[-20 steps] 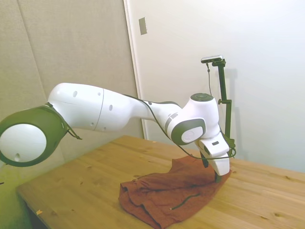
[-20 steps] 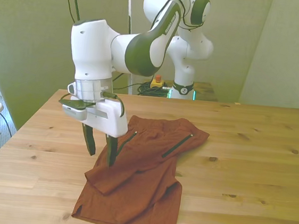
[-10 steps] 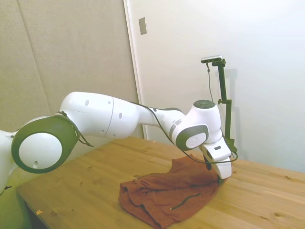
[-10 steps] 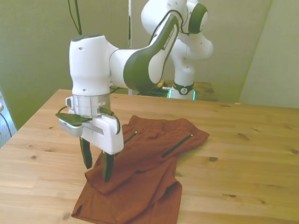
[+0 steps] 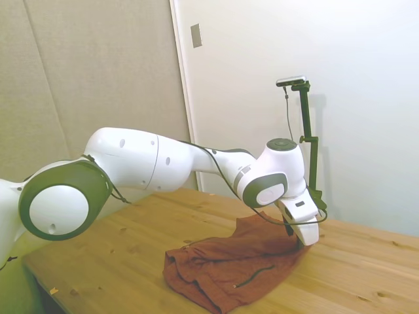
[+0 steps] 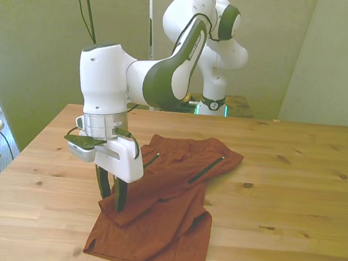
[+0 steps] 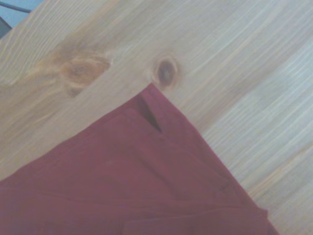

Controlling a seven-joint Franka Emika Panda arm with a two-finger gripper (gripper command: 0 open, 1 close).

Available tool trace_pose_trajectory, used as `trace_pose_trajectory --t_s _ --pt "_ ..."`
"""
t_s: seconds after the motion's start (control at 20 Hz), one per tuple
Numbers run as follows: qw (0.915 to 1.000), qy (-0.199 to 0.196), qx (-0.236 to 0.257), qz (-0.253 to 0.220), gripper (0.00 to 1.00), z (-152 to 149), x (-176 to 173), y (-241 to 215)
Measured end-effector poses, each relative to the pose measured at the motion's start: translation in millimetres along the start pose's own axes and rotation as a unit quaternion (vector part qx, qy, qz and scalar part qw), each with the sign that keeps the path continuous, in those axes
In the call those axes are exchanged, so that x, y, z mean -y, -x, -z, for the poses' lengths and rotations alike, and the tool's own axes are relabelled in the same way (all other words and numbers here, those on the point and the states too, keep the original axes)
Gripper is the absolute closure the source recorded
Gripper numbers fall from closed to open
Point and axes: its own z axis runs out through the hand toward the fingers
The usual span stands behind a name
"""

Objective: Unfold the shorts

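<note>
My gripper (image 6: 110, 198), fingers parted and holding nothing, hangs low over the folded corner of the shorts (image 6: 167, 198) on the wooden worktop (image 6: 291, 199). The rust-orange shorts lie doubled over, their long axis running away from my fingers toward the front view's right; the corner under me, I judge, is the flap to grasp.

shorts (image 6: 173, 193) | rust-red, soft, wrinkled | folded over, lying flat on the table | dark pocket slits facing up | pointed corner beside a wood knot
</note>
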Motion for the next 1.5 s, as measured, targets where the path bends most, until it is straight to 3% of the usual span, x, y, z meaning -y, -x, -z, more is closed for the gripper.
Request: trace_pose_trajectory --t_s 0.4,0.6,1.2,1.5 --pt "1.0 0.0 0.0 -0.001 1.0 -0.3 -1.9 -2.8" --pt "0.9998 -0.017 0.002 0.008 1.0 20.6 10.7 10.4" --pt "0.9944 -0.055 0.033 0.084 1.0 80.7 54.5 136.7" --pt "0.99 -0.061 0.047 0.119 1.0 85.5 75.3 208.6"
